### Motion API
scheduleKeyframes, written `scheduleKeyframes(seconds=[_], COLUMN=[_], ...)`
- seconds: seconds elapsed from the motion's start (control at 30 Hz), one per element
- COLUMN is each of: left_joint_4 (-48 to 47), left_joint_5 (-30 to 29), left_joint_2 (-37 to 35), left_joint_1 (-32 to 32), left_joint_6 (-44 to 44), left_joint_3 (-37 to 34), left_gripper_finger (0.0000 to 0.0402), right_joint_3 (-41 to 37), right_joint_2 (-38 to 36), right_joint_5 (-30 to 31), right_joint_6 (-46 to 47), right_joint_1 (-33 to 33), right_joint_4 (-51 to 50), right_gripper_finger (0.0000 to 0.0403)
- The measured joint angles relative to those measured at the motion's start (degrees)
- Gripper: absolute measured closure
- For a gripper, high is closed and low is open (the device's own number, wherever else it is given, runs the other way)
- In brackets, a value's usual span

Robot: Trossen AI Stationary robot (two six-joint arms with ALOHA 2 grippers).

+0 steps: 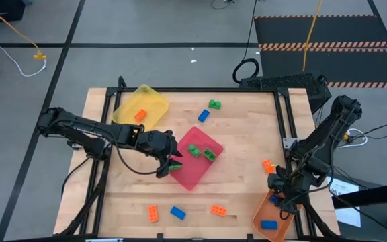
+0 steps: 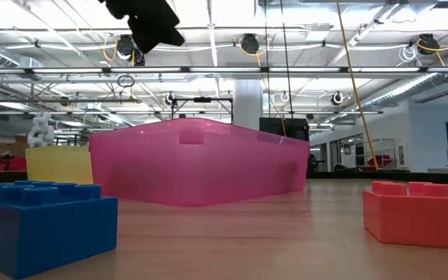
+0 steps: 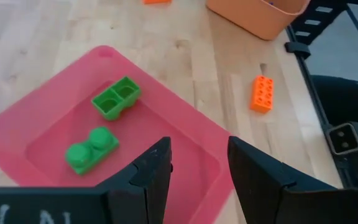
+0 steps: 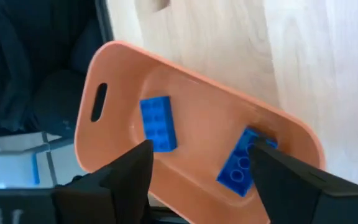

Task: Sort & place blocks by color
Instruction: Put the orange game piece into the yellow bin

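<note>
Your left gripper (image 1: 168, 167) hangs spread and empty over the pink tray (image 1: 195, 176), two green blocks (image 3: 104, 124) just ahead inside; right gripper (image 1: 282, 199), spread, hovers over the orange tray (image 4: 210, 118) holding two blue blocks (image 4: 158, 123). Others dot the wooden table (image 1: 247, 134), amid grey flooring.

Left arm stretched from the table's left side toward the pink tray (image 1: 197, 165), left gripper (image 1: 172, 166) above its near-left edge, fingers (image 3: 151, 177) parted, empty. Right arm folded at the far right, right gripper (image 1: 282, 196) well right of that tray, fingers (image 4: 126, 180) spread wide.
</note>
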Motion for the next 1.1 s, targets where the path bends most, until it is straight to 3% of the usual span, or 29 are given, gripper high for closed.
scheduleKeyframes(seconds=[0.17,0.4,0.57,0.67,0.9,1.1], left_joint_4=[-0.8,-2.6,-4.8,-10.8,-21.1,-21.9], left_joint_5=[-1.5,-15.2,-21.1,-24.2,-27.7,-31.4], left_joint_2=[0.0,0.0,0.0,0.0,0.0,0.0], left_joint_1=[-4.6,-16.8,-20.2,-20.5,-19.8,-18.7], left_joint_6=[-1.6,0.9,-4.4,-10.2,-22.5,-22.7], left_joint_3=[0.0,-0.1,-0.1,-0.1,-0.1,-0.1], left_gripper_finger=[0.0243,0.0243,0.0243,0.0243,0.0243,0.0243], right_joint_3=[-0.2,-0.2,-0.2,-0.2,-0.2,-0.2], right_joint_2=[0.0,0.0,0.0,0.0,0.0,1.0], right_joint_5=[3.3,12.2,21.7,25.0,24.9,14.4], right_joint_6=[-4.3,-12.5,-25.4,-24.8,-14.1,-12.4], right_joint_1=[-1.3,-4.7,-8.8,-12.8,-22.7,-30.7], right_joint_4=[4.4,12.8,18.8,15.5,-7.1,-14.9], right_gripper_finger=[0.0146,0.0145,0.0145,0.0148,0.0176,0.0191])
